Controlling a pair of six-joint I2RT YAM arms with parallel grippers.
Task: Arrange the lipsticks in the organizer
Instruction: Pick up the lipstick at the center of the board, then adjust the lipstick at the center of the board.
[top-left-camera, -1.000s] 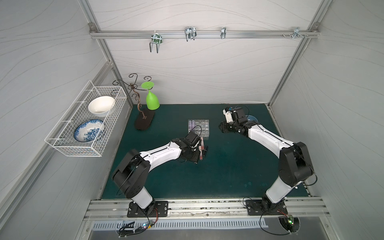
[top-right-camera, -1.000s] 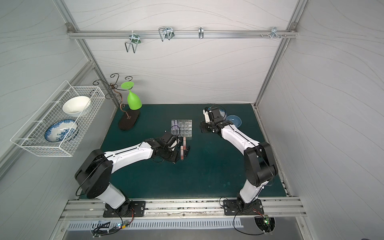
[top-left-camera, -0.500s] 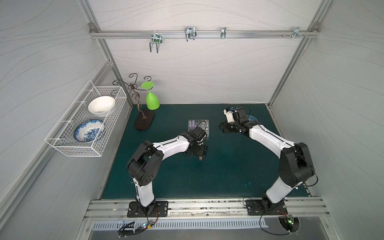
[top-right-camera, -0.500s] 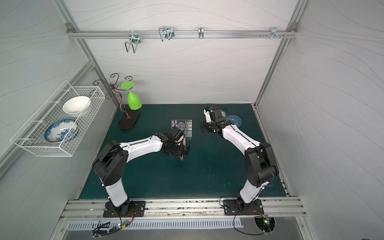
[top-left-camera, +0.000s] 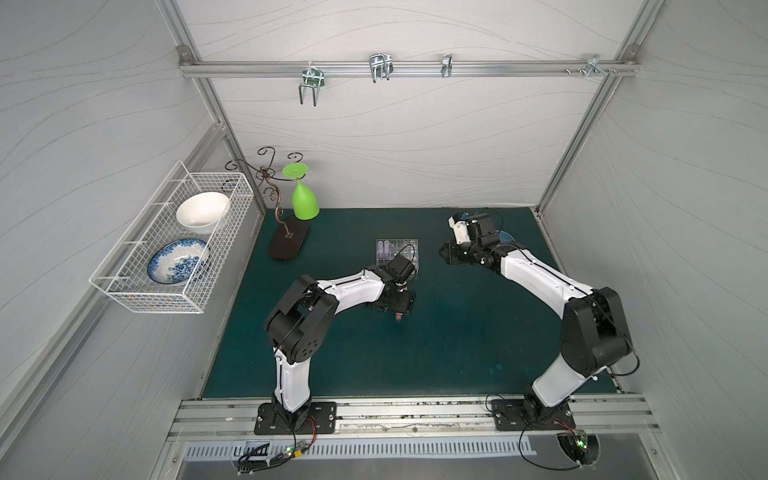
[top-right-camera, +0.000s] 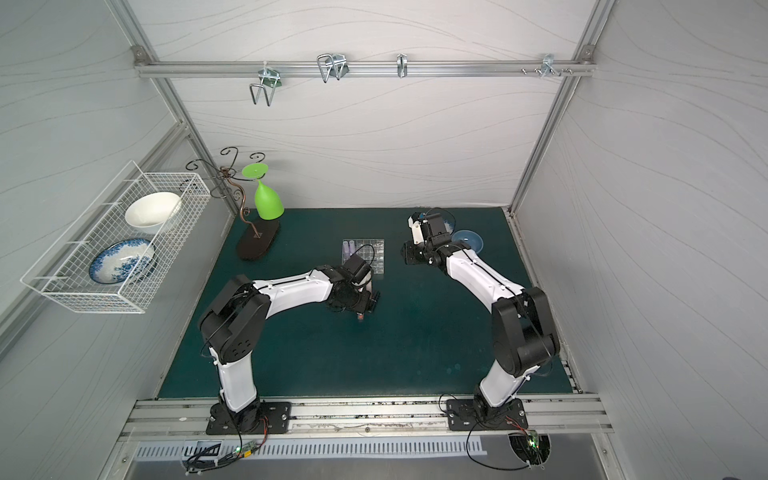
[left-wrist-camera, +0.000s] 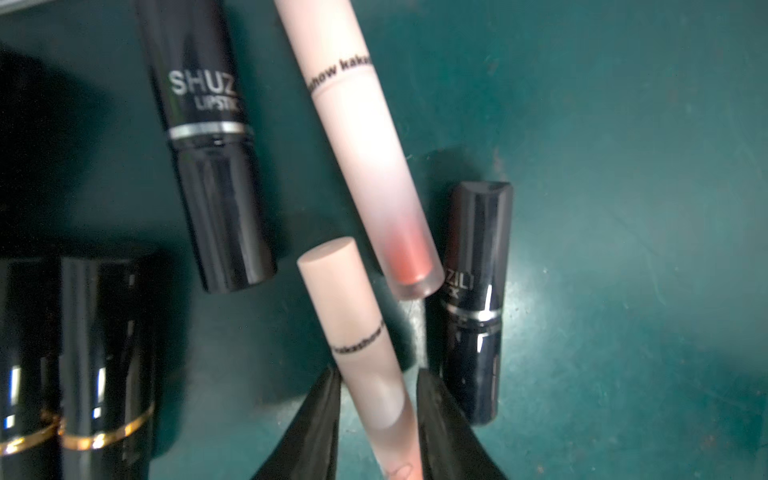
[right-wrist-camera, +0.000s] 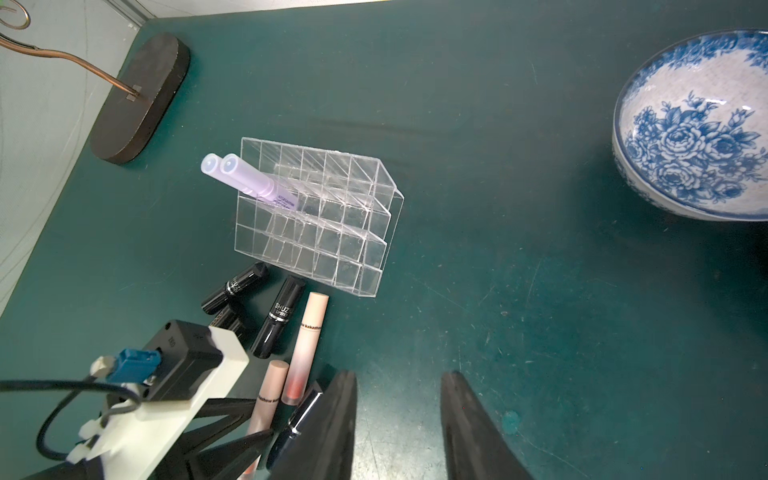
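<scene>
Peach lipstick (left-wrist-camera: 353, 316) straddled by left pincer (left-wrist-camera: 376, 370): clear at wrist, obscured above.

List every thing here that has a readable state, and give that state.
organizer: upright, two back cells filled, the rest empty
lilac lipsticks: standing side by side in the organizer
left end effector: fingers either side of one peach lipstick, grip unclear
other peach lipstick: lying loose
black lipsticks: lying loose
right end effector: open, empty

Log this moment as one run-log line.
phase: grasp approach | left gripper: jaws straddle peach-pink lipstick, grip unclear | right gripper: open, empty | organizer: two lilac lipsticks inside
</scene>
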